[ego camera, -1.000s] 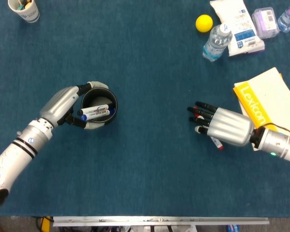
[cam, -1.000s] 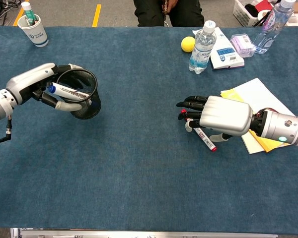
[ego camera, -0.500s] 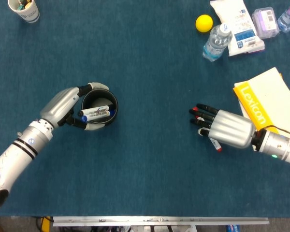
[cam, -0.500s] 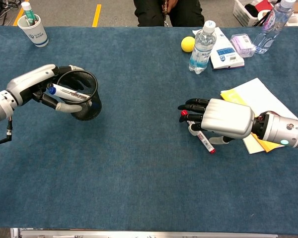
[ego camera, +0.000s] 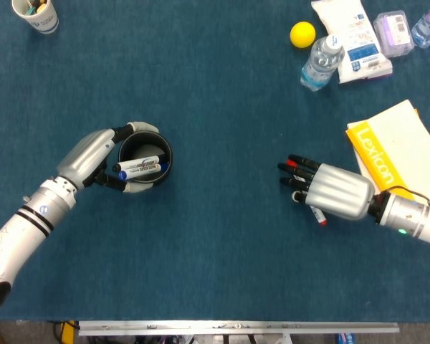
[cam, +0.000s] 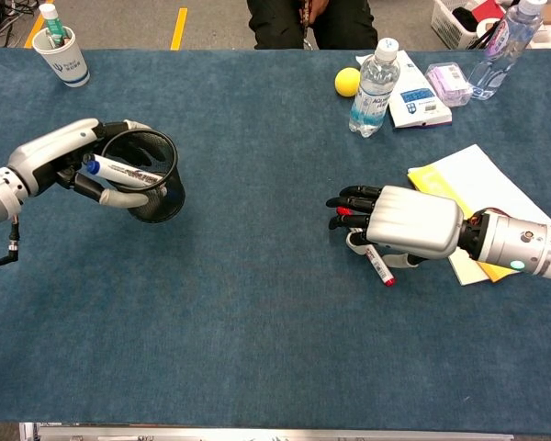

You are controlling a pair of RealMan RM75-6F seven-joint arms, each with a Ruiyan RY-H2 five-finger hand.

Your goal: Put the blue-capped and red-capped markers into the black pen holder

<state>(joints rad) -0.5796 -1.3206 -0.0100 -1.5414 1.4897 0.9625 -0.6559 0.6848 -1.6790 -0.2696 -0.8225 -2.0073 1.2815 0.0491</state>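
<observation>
While white-barrelled, blue-capped marker (cam: 121, 171) spans black pen holder (cam: 161, 204), red-capped marker (cam: 376, 265) lies flat

Head view looks straight down; chest view slants forward; both share the table (ego camera: 222, 236).

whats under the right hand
A red-capped marker lies on the table under the right hand, its lower end sticking out. The hand covers the rest, so whether the fingers grip it cannot be seen.

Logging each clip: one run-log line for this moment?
left robot hand: holds black mesh pen holder with blue-capped white marker in it | right robot hand: over red-capped white marker
</observation>
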